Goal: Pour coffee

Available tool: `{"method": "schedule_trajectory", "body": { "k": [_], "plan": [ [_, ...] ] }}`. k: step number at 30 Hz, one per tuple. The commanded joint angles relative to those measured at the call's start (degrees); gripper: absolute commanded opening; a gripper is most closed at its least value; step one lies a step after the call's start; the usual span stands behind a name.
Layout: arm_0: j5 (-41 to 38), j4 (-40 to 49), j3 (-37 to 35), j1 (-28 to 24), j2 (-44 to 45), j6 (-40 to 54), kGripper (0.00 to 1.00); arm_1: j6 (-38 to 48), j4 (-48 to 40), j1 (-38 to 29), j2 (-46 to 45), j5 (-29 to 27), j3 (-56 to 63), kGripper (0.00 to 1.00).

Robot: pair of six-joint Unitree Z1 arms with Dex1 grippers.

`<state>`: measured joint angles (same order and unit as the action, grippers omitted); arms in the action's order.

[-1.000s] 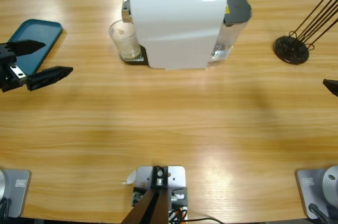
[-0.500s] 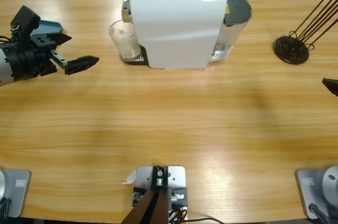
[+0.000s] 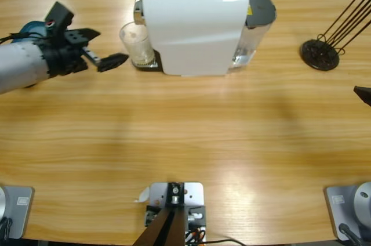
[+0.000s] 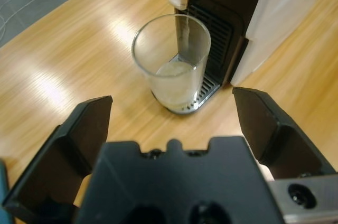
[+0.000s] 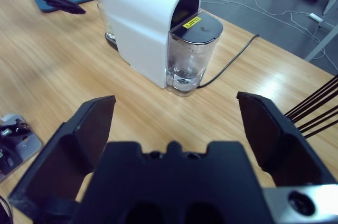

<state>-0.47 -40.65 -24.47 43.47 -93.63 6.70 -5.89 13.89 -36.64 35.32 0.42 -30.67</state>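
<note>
One glass (image 3: 135,43) stood on the drip grate of the white coffee machine (image 3: 194,25), under the spout, w/ a shallow pale tan layer of coffee (image 4: 174,76) in the bottom. Far from full; thin stream seemed to run from the spout in left wrist view, so brewing judged under way or just ending.

Left hand (image 3: 99,47) sat just left of the glass, apart from it, jaws spread wide, nothing held. Glass not yet gripped; lifting it off the grate and any pouring judged still to do.

Right hand (image 5: 174,123) was wide open too, empty, well off to the right of the worktop (image 3: 185,136); only a black tip showed at the right edge in high view.

Views compared:
- Left wrist view most clearly showed liquid level, spout, grate. High view gave glass only as a clear cylinder, contents hard to read.
- Right wrist view showed the machine's clear water tank (image 5: 187,57) and the cable behind.
- High view showed black wire stand (image 3: 320,53) far right, teal tray (image 3: 32,27) mostly hidden behind left arm.
</note>
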Motion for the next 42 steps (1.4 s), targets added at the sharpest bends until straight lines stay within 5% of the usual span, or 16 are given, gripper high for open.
{"method": "schedule_trajectory", "body": {
  "k": [1,21,29,31,42],
  "plan": [
    [-0.85,-11.49,0.13,0.22,-11.93,-0.76,0.982,-0.17,-0.26,-0.36,-1.83,0.99,2.1,1.0],
    [-5.81,-20.79,-2.44,-2.07,-19.77,-2.64,0.922,-0.17,-0.44,-0.36,-1.57,1.07,2.28,1.0],
    [-7.44,-21.86,-3.72,-2.07,-22.44,-2.6,0.476,-0.17,-0.58,-0.36,-1.44,1.02,2.3,1.0],
    [-7.56,-22.11,-3.49,-2.07,-22.65,-2.34,0.249,-0.17,-0.62,-0.36,-1.39,0.99,2.37,1.0],
    [0.44,-24.29,5.81,-2.23,-13.55,-2.02,0.232,-0.17,-0.62,-0.36,-1.74,0.99,2.37,1.0]
  ]
}}
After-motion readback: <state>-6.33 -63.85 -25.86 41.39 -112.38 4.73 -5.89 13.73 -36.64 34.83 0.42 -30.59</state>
